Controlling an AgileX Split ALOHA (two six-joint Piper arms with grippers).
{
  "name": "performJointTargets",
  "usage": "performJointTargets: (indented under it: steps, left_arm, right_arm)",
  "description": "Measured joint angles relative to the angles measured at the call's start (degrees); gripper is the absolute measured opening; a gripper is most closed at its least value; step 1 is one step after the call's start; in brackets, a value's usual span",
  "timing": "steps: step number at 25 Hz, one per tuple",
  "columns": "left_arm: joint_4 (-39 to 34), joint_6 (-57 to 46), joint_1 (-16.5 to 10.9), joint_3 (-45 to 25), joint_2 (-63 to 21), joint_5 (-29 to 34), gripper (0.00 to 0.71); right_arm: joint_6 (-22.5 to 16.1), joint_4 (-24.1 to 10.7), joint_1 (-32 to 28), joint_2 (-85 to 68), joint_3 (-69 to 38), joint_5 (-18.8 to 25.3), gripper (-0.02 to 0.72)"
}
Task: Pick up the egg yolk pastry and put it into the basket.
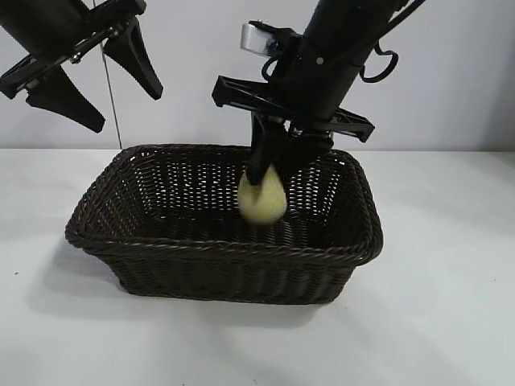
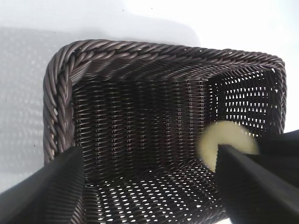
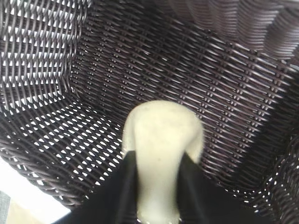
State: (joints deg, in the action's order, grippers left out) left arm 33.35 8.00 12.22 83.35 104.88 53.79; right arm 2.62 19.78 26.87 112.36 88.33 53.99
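The left wrist view looked down into the basket (image 2: 60, 93), a dark brown woven wicker container with a braided rim, resting on a white surface (image 2: 23, 56). The left gripper (image 2: 149, 186) hung over it, its two dark fingers (image 2: 60, 186) set wide apart. The egg yolk pastry (image 2: 219, 140), pale yellow and blurred, appeared inside the basket, partly covered by one finger.

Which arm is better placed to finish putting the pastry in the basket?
The right. The right gripper has the egg yolk pastry between its fingers, over the basket interior. The left gripper hangs open, up at the side.
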Motion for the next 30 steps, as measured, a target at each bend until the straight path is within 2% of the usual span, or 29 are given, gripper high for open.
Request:
performJointTargets:
  steps: [3, 7, 14, 25, 30]
  left_arm:
    - [0.0, 0.0, 0.0, 0.0, 0.0, 0.0, 0.561]
    - [0.0, 0.0, 0.0, 0.0, 0.0, 0.1, 0.561]
    - [0.0, 0.0, 0.0, 0.0, 0.0, 0.3, 0.561]
    - [0.0, 0.0, 0.0, 0.0, 0.0, 0.5, 0.561]
    - [0.0, 0.0, 0.0, 0.0, 0.0, 0.5, 0.561]
  right_arm:
    - [0.0, 0.0, 0.0, 0.0, 0.0, 0.0, 0.424]
    - [0.0, 0.2, -0.5, -0.1, 0.0, 0.6, 0.463]
    - [0.0, 0.4, -5.3, -3.1, 0.1, 2.7, 0.465]
    - [1.8, 0.2, -14.6, -4.7, 9.3, 13.6, 0.465]
    - [2.7, -0.8, -15.8, -4.7, 10.5, 15.7, 0.465]
